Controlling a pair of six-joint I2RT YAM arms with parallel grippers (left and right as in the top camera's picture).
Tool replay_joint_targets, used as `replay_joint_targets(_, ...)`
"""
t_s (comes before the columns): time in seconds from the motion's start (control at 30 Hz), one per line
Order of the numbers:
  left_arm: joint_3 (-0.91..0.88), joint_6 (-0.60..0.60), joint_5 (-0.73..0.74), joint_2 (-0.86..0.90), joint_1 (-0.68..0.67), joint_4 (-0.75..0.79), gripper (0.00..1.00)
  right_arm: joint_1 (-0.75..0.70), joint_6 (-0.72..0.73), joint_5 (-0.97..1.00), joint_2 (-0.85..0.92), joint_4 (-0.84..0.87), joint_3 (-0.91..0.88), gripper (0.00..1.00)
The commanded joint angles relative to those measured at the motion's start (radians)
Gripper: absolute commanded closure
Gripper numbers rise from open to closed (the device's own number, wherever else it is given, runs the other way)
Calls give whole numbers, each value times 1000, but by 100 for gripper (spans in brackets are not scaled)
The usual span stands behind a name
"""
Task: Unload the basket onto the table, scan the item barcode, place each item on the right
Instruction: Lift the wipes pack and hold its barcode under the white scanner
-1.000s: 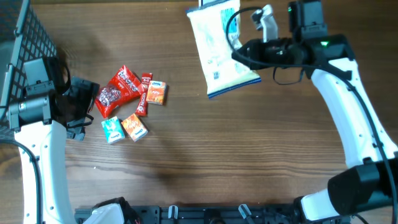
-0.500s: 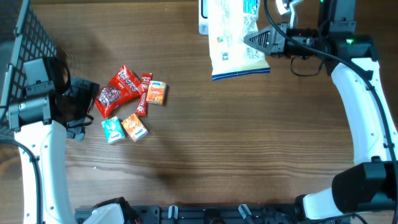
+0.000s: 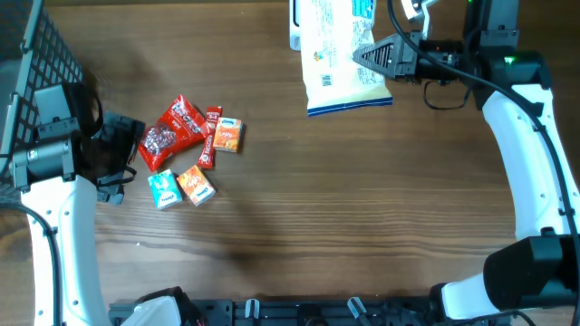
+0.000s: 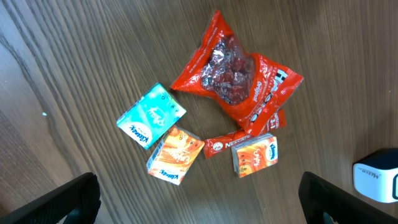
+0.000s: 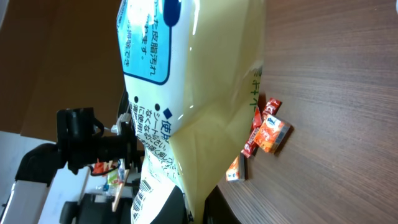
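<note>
A: Holding the bag (image 3: 340,54) at the far edge, is it?

B: Yes. The right tool (image 3: 362,56) is clenched on the bag's side. The bag looks lifted off the tabletop (image 3: 362,226), and it partly covers a white box (image 3: 295,36) that I take for the scanner.

A: And the left tool (image 3: 118,158)?

B: Spread wide and empty, near the snacks (image 3: 190,149). It plays no part here.

A: What could spoil the scan?

B: Mostly the grip. It is a pinch on soft, glossy film, so the bag may sag, twist or slide out if the arm swings.

A: The barcode (image 5: 142,198)?

B: In the right wrist view I see bars near the bag's lower end. I cannot tell whether that face is turned to the box. If it points away, nothing reads.

A: Anything else?

B: Creases or glare on the film could break up the bars. Lowering too far could also knock the box aside.
</note>
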Motion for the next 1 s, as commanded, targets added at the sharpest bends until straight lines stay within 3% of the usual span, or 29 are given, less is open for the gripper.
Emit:
replay_joint_targets(0.0,3,13,-14,2,5,2,0,-2,-6,-23,-25,11,23,96)
replay_joint_targets(0.27,3,13,-14,2,5,3,0,14,-6,124,-25,9,23,96)
replay_joint_targets(0.7,3,13,-14,2,5,3,0,261,-84,1172,-25,58,23,96)
replay_joint_targets(0.97,3,13,-14,2,5,3,0,362,-197,1465,-16,152,23,96)
